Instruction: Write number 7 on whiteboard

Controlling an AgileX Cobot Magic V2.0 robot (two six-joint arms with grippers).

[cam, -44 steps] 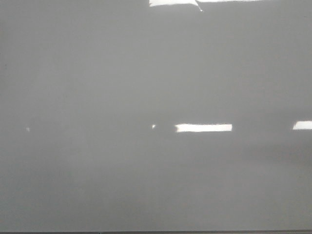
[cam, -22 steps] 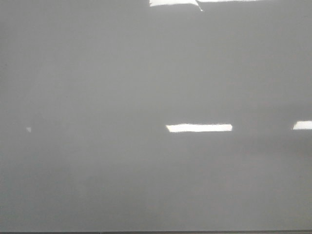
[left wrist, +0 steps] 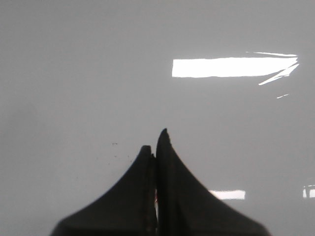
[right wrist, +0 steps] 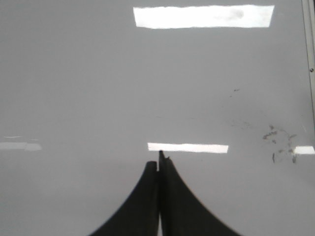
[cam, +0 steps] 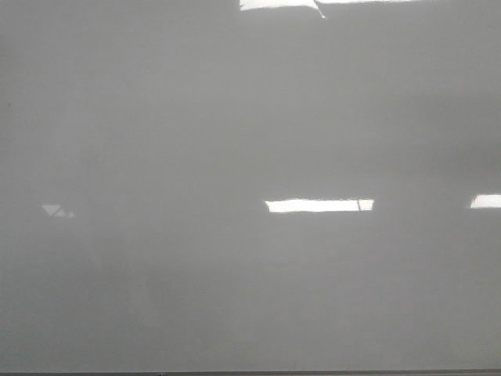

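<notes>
The whiteboard (cam: 235,117) fills the front view as a glossy grey surface with bright glare patches. I see no number 7 on it in any view. No gripper shows in the front view. In the left wrist view my left gripper (left wrist: 154,139) hangs over the bare whiteboard (left wrist: 74,73), its dark fingers pressed together with nothing seen between them. In the right wrist view my right gripper (right wrist: 156,157) is likewise shut over the whiteboard (right wrist: 74,88), with nothing seen in it. No marker is in view.
Faint dark smudges (right wrist: 280,142) mark the board in the right wrist view, near its pale framed edge (right wrist: 309,49). Tiny specks (left wrist: 115,144) lie beside the left fingers. A thin dark board edge (cam: 250,373) runs along the near side. A small dark tick (cam: 358,205) crosses one glare patch.
In the front view the middle glare patch has grown longer to the left, the small reflection at the left has grown, and a small dark tick has appeared in the patch.
</notes>
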